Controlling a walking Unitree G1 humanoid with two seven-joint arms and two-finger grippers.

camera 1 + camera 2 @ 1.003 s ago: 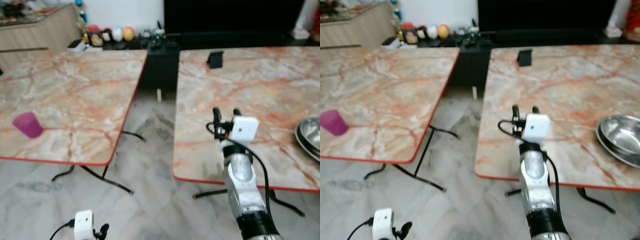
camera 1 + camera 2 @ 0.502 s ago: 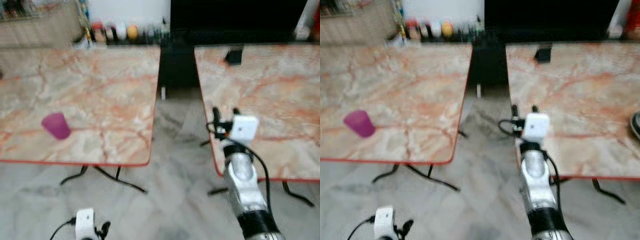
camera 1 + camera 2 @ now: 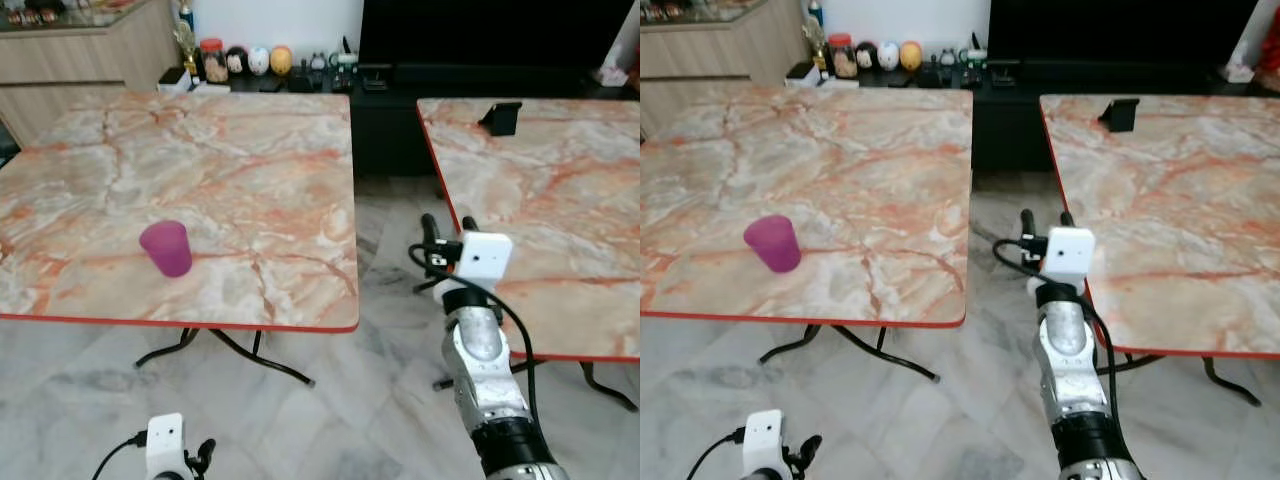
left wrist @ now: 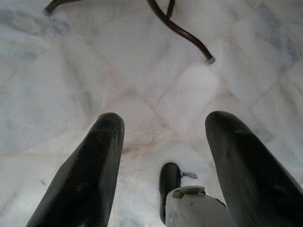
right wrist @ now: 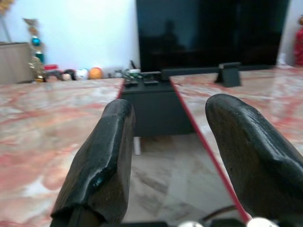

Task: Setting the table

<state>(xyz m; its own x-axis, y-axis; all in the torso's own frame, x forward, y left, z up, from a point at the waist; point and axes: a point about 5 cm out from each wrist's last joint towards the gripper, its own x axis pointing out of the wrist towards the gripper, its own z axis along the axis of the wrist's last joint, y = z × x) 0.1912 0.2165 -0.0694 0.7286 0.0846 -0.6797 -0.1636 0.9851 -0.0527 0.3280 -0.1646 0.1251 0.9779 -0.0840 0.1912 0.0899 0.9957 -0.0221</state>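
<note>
The purple plastic cup [image 3: 166, 248] stands upright, left of centre in frame, on the left marble table [image 3: 250, 160], while the right hand [image 3: 444, 226], fingers apart and empty, is raised over the gap, seemingly ready to reach.

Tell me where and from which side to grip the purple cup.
Grip the purple cup across its side wall, coming in level from the near edge of the left table. It stands upright and apart from anything else, tapering downward, so hold near the wider rim.
</note>
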